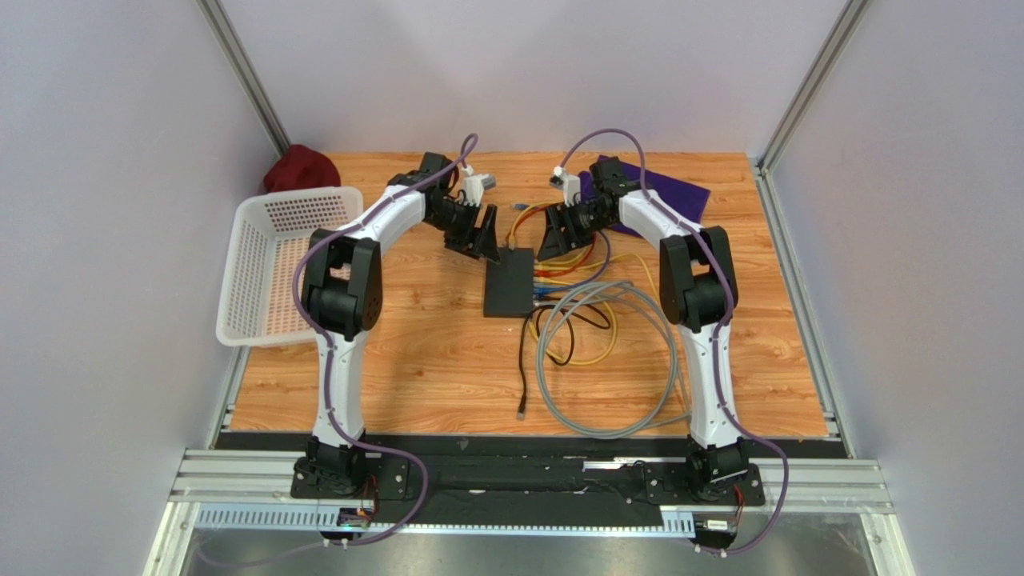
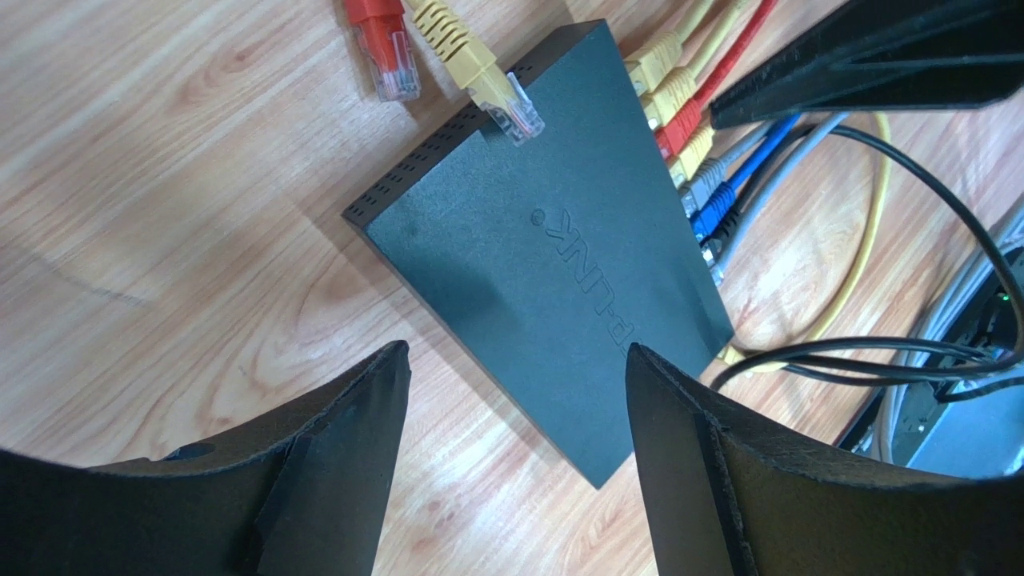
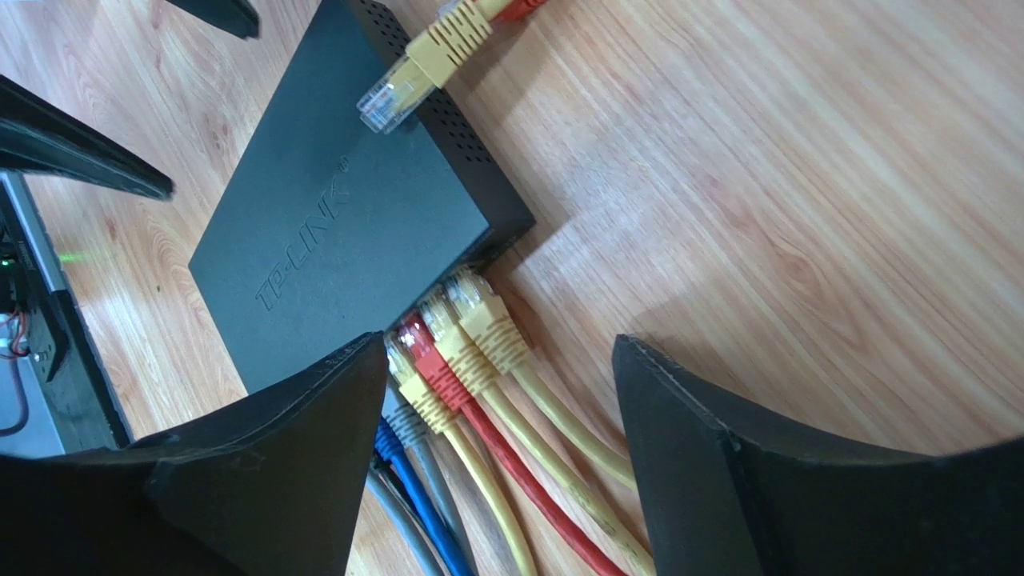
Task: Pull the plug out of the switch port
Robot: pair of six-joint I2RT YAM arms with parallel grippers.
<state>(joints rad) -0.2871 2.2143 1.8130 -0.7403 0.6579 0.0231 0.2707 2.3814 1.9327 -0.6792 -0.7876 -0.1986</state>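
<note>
My right gripper (image 3: 499,351), spread and empty, is nearer: the plugs (image 3: 457,330) exit the switch (image 3: 337,228) toward its jaws. My left gripper (image 2: 517,354), also spread, sits opposite.

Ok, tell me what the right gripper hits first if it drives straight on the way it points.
Probably the plugs seated in the switch: the open right gripper straddles the yellow and red ones. Depth is unclear, but nothing shows in front of them.
</note>
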